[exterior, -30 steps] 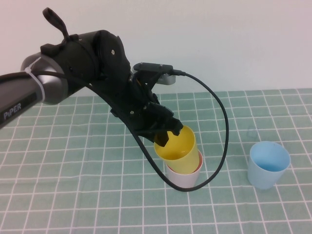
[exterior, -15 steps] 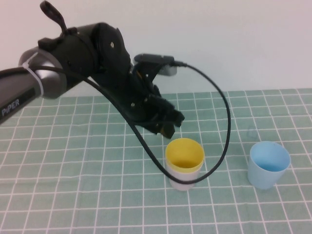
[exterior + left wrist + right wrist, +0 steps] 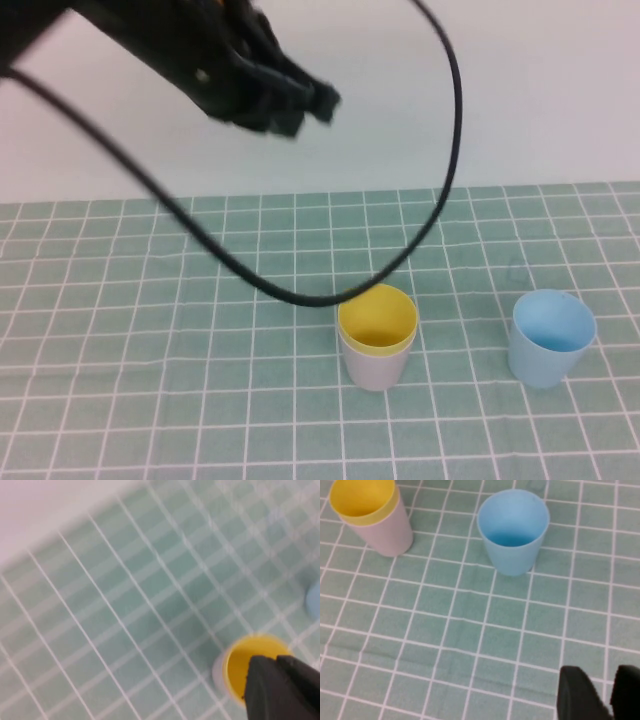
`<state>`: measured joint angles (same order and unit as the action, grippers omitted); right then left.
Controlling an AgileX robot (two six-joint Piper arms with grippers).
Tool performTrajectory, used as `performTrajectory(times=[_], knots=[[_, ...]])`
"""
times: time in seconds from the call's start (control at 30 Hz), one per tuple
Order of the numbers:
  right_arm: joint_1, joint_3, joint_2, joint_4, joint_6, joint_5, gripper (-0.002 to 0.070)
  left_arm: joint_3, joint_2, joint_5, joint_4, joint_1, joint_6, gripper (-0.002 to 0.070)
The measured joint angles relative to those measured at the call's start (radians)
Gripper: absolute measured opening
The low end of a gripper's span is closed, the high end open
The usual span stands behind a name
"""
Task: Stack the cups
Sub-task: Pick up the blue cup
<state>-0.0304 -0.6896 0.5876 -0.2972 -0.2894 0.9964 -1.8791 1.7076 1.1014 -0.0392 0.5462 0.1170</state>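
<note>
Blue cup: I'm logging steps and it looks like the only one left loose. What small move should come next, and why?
Probably move the right pincer over the blue cup. It stands alone, while the yellow cup sits nested in the whitish-grey cup, and the left pincer is raised high, holding nothing.

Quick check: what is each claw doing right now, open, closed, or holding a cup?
Left claw: raised above the table, holding nothing, closed.
Right claw: raised well above the mat, off to the side of the light blue cup, open, empty.
</note>
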Motion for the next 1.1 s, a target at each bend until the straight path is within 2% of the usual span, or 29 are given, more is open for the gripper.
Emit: performTrajectory(times=[0.23, 0.43, 0.5, 0.67, 0.73, 0.9, 1.1], knots=[[0.0, 0.0, 0.084, -0.089, -0.082, -0.019, 0.0176, 0.135, -0.272, -0.131, 0.016, 0.0, -0.033, 0.0], [0.019, 0.0, 0.108, -0.166, -0.168, -0.064, 0.0181, 0.457, -0.565, -0.342, 0.021, 0.0, -0.034, -0.0001], [0.025, 0.0, 0.12, -0.17, -0.181, -0.079, 0.0206, 0.595, -0.681, -0.418, 0.021, 0.0, -0.034, -0.0001], [0.048, 0.0, 0.179, -0.201, -0.22, -0.153, 0.0364, 0.88, -0.889, -0.534, 0.021, 0.0, -0.034, -0.0001], [0.053, 0.0, 0.219, -0.251, -0.271, -0.186, 0.0394, 0.978, -0.952, -0.568, 0.018, 0.0, -0.034, -0.0001], [0.058, -0.047, 0.398, -0.392, -0.369, -0.238, 0.0416, 1.171, -1.12, -0.699, -0.048, 0.0, -0.035, -0.0001], [0.062, -0.222, 0.678, -0.38, -0.372, -0.235, 0.0419, 1.296, -1.267, -0.775, -0.058, 0.0, -0.03, -0.0001]])
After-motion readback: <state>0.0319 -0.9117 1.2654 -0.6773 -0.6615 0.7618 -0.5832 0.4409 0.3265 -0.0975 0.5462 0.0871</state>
